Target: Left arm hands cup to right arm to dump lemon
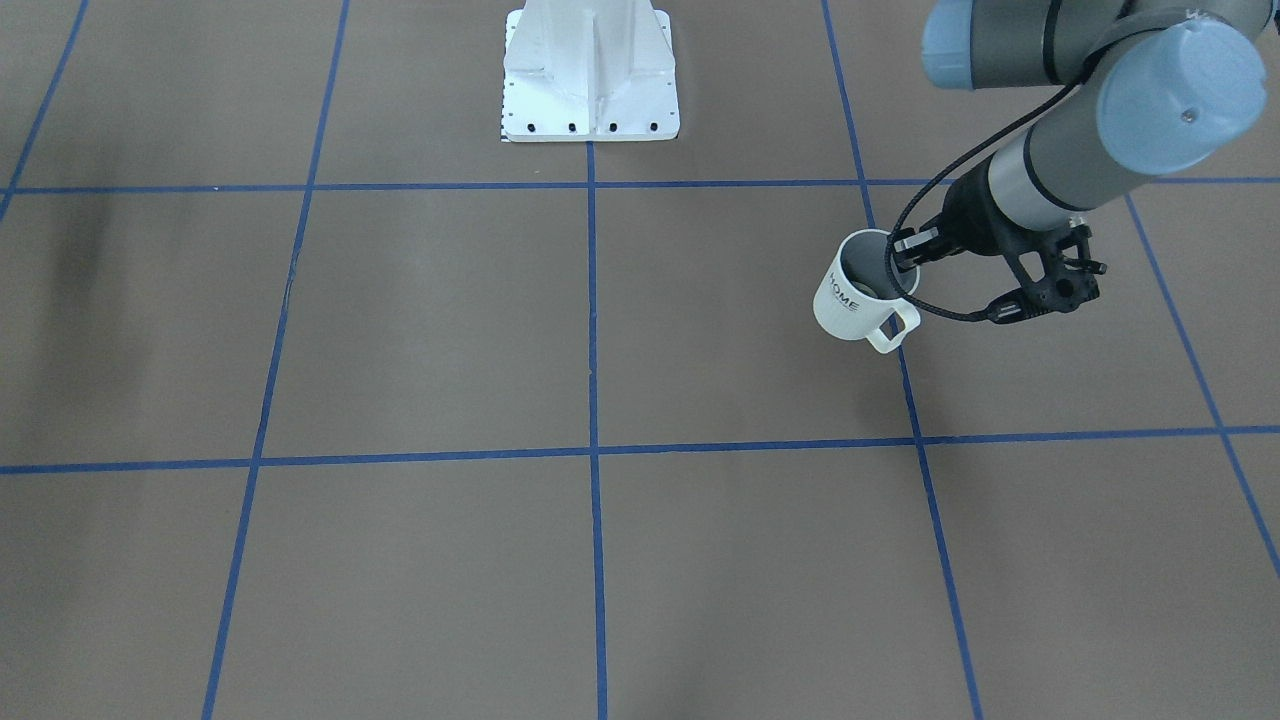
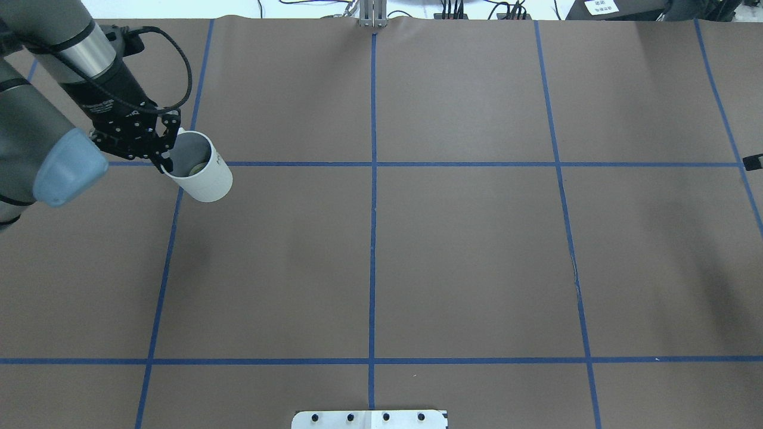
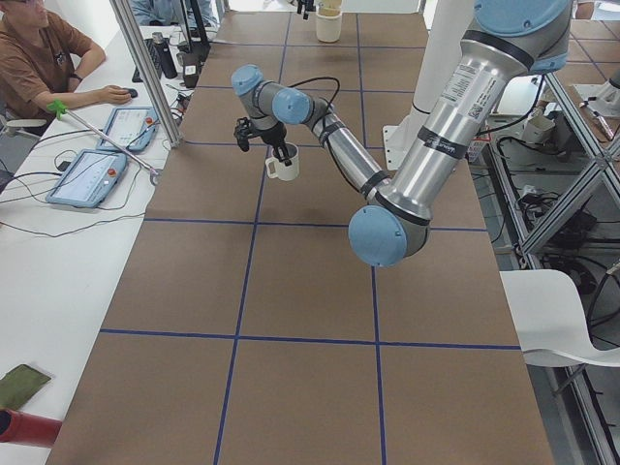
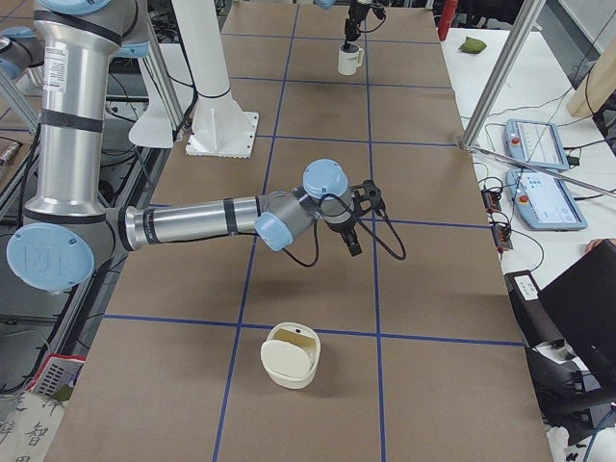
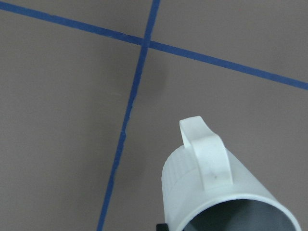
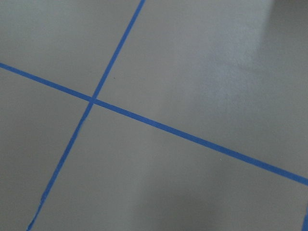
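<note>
My left arm [image 2: 89, 65] holds the cream-white cup [image 2: 205, 173] by its rim, tilted and raised above the table. The left gripper [image 2: 166, 161] is shut on the cup wall, one finger inside. The front view shows the cup [image 1: 858, 298] with "HOME" and its handle toward the camera, and the gripper [image 1: 903, 258] at its rim. A yellowish-green lemon [image 2: 195, 171] lies inside the cup. The left wrist view shows the cup's handle [image 5: 207, 154]. The right gripper [image 4: 354, 239] hovers over the table far from the cup; I cannot tell whether it is open.
The white robot base [image 1: 590, 80] stands at the table's middle edge. A cream tub [image 4: 289, 356] sits near the table's right end. Blue tape lines grid the brown table. An operator [image 3: 39, 58] and tablets [image 3: 87, 179] are beside the table.
</note>
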Motion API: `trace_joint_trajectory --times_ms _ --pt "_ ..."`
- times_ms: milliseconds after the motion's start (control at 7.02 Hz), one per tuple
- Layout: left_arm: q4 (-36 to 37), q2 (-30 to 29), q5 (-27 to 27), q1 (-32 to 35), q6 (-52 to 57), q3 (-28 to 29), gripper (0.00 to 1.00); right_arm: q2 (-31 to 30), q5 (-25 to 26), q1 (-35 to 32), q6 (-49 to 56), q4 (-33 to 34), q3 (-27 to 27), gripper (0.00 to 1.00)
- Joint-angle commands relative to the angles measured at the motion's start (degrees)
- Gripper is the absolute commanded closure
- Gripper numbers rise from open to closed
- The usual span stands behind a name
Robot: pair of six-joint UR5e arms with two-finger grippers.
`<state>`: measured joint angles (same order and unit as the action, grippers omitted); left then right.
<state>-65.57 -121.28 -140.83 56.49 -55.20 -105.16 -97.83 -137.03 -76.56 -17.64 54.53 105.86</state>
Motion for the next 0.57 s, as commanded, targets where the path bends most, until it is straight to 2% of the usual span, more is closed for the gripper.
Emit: trace_joint_trajectory --times_ms 0,142,285,427 --pt "-0.09 -6.49 -0.06 -2.69 -6.39 3.72 1.0 0.71 9.54 6.66 -4.05 -9.43 -0.04 0.01" --pt "-0.17 -8.52 -0.14 -2.79 -7.81 4.96 1.0 4.89 12.45 9.48 -5.98 -9.44 -0.12 0.08" --pt "-0.26 -10.71 -0.06 -2.79 -9.3 6.45 1.0 6.76 18.14 13.59 -8.61 -11.18 0.05 0.09" --pt "-0.35 -13.08 -0.06 -2.88 -9.84 8.99 1.0 6.78 27.85 18.77 -8.9 -16.94 -0.12 0.09"
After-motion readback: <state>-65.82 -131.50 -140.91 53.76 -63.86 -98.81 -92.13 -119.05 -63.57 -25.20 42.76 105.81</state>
